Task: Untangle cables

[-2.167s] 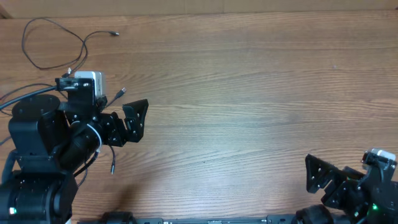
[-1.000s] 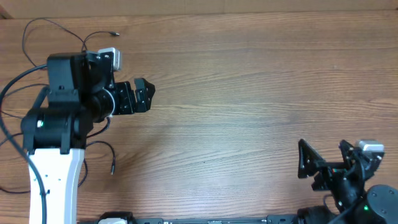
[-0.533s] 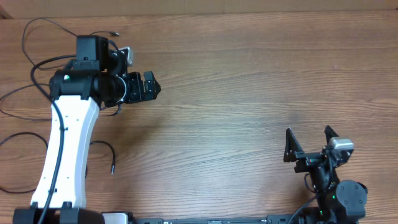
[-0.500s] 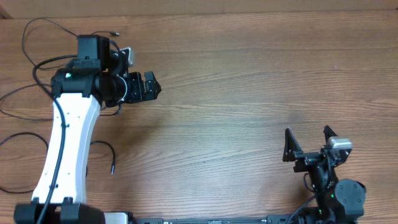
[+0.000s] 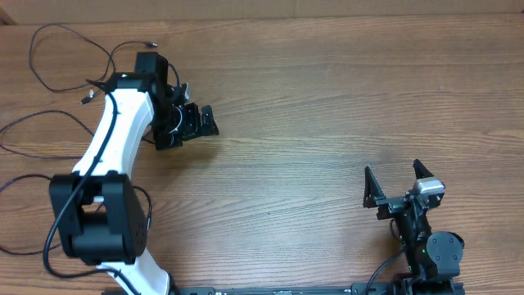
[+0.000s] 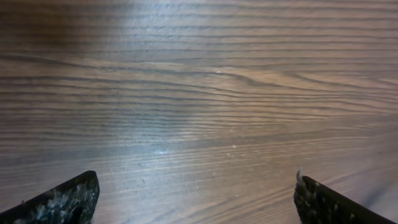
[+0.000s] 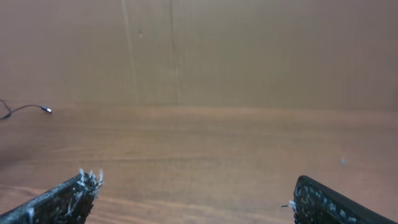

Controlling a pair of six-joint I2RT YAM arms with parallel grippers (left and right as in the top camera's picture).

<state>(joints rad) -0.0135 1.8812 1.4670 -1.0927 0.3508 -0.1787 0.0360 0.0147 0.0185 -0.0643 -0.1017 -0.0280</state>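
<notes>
Left gripper (image 5: pixel 201 120) first: its jaws are spread wide with nothing between them, and it hovers over bare wood on the left half of the table (image 5: pixel 327 106). From my left wrist camera the two fingertips (image 6: pixel 65 199) sit at the bottom corners, and only wood grain shows between them. My right gripper (image 5: pixel 395 182) is parted just as wide and also empty. It is held well up near the front edge on the right side, well apart from everything else. The cables (image 5: pixel 33 57) lie as thin black strands at the far left of the table, behind and beside my left arm (image 5: pixel 115 147). One loop lies near the back-left corner, with a small plug end (image 5: pixel 150 43) pointing right, and other strands trail off the left edge. Neither gripper touches a cable. From my right wrist camera that side is far off, with one small plug end (image 7: pixel 46 110) lying on the wood
</notes>
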